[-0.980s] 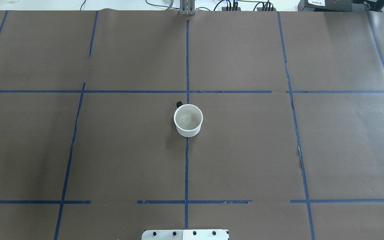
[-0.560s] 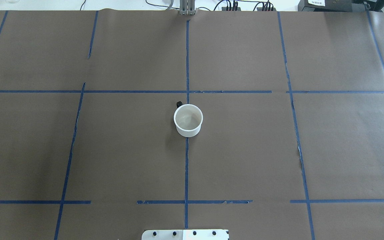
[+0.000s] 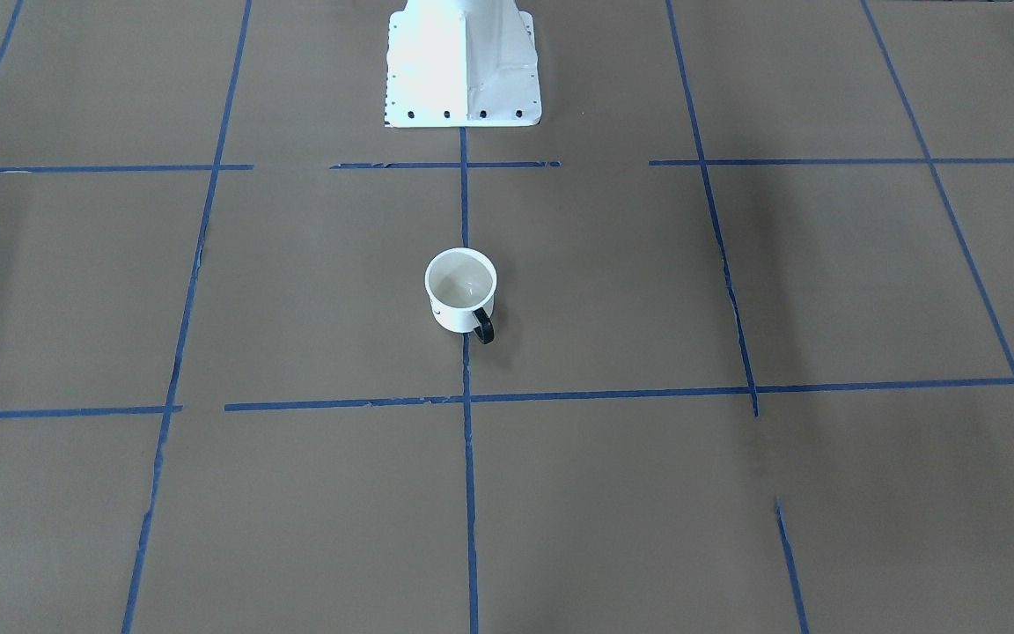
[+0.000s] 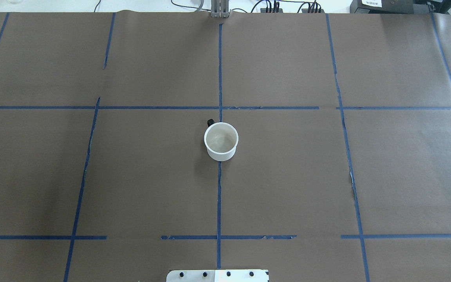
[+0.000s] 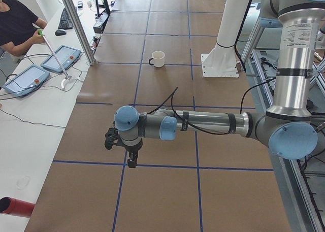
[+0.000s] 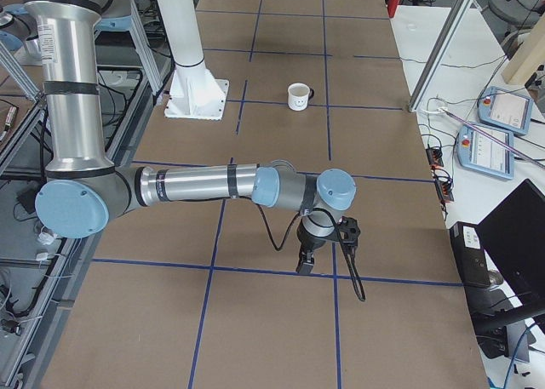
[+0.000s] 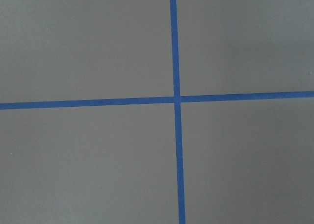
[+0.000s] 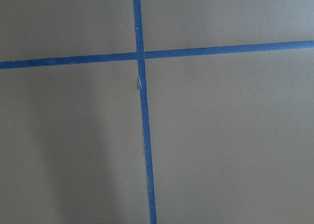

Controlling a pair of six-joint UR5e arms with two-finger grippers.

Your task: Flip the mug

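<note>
The small white mug [image 4: 220,141] stands upright, mouth up, on the brown paper at the middle of the table, on a blue tape line. Its black handle [image 3: 483,327] points away from the robot base. It also shows in the front view [image 3: 460,304], the left view [image 5: 158,59] and, with its smiley face, the right view [image 6: 298,96]. My left gripper [image 5: 131,164] hangs over the table's left end, far from the mug. My right gripper [image 6: 304,266] hangs over the right end, equally far. I cannot tell whether either is open or shut. Both wrist views show only paper and tape.
The white robot base [image 3: 463,62] stands at the table's near edge behind the mug. A seated operator [image 5: 15,24] and control pads [image 5: 61,58] are on the side bench beyond a metal post [image 5: 76,24]. More pads [image 6: 509,110] lie at the right end.
</note>
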